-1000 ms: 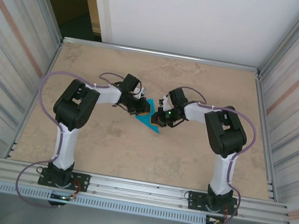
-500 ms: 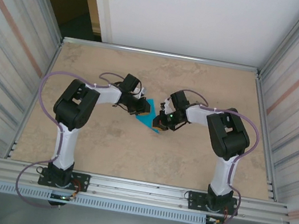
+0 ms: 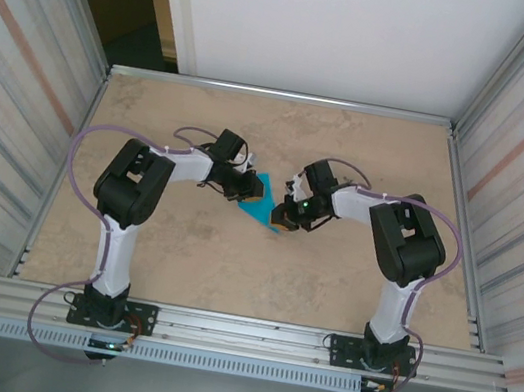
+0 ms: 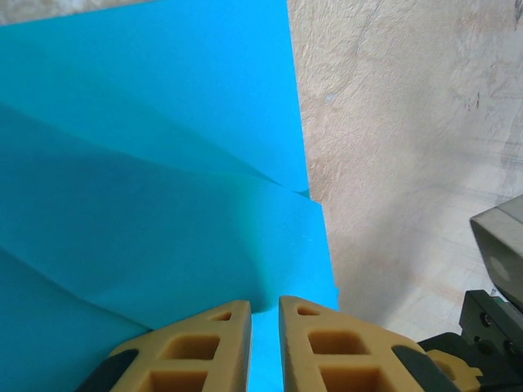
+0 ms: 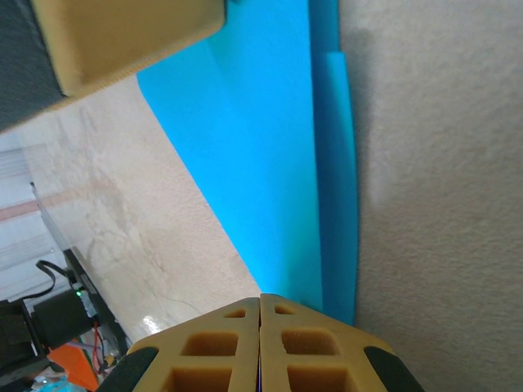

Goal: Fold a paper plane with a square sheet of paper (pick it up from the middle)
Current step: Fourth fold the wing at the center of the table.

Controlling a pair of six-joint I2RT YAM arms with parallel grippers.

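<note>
At table centre, the left gripper (image 4: 265, 314) and right gripper (image 5: 260, 304) are at the half-folded paper (image 3: 262, 204) with near-shut jaws, apparently mid-crease; next, pressing the fold flat.

Overhead view faces down; wrist views close, sharing paper (image 3: 262, 206).

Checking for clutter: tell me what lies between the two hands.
The blue paper spans the gap between the left hand and right hand, seen in the top view.
</note>
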